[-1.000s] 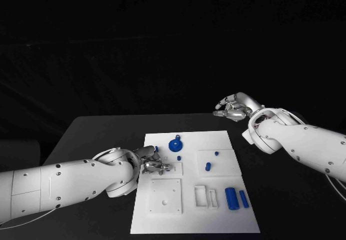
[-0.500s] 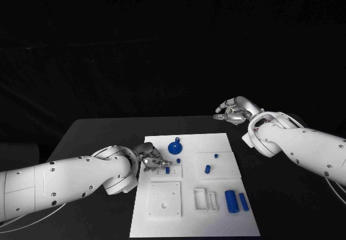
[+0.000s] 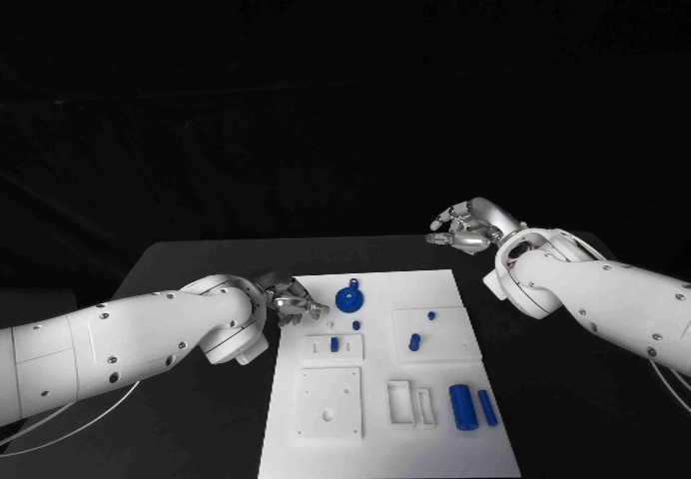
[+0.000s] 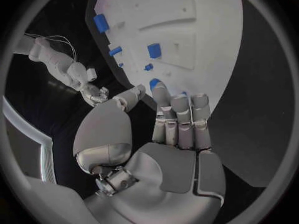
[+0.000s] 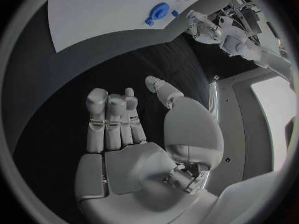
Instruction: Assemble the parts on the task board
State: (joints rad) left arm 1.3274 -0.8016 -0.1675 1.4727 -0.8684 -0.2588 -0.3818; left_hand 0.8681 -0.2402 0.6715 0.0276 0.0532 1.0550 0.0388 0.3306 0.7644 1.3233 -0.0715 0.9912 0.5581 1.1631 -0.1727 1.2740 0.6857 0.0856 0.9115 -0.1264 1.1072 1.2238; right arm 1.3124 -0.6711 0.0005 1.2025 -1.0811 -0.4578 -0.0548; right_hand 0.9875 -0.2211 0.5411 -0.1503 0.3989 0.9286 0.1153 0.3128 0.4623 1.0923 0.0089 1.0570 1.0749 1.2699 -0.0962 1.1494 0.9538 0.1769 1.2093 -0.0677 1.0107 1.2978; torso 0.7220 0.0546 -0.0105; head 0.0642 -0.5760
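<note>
no readable text, label or number on the task board (image 3: 432,419) or parts

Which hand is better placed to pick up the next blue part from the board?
Probably the left hand: it sits at the task board's far-left edge, close to the round blue part. The right hand hangs beyond the board, off it.

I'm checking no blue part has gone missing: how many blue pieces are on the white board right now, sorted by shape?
Round blue part: 1
Long blue cylinders: 2
Small blue pieces: 5
Total: 8
</note>
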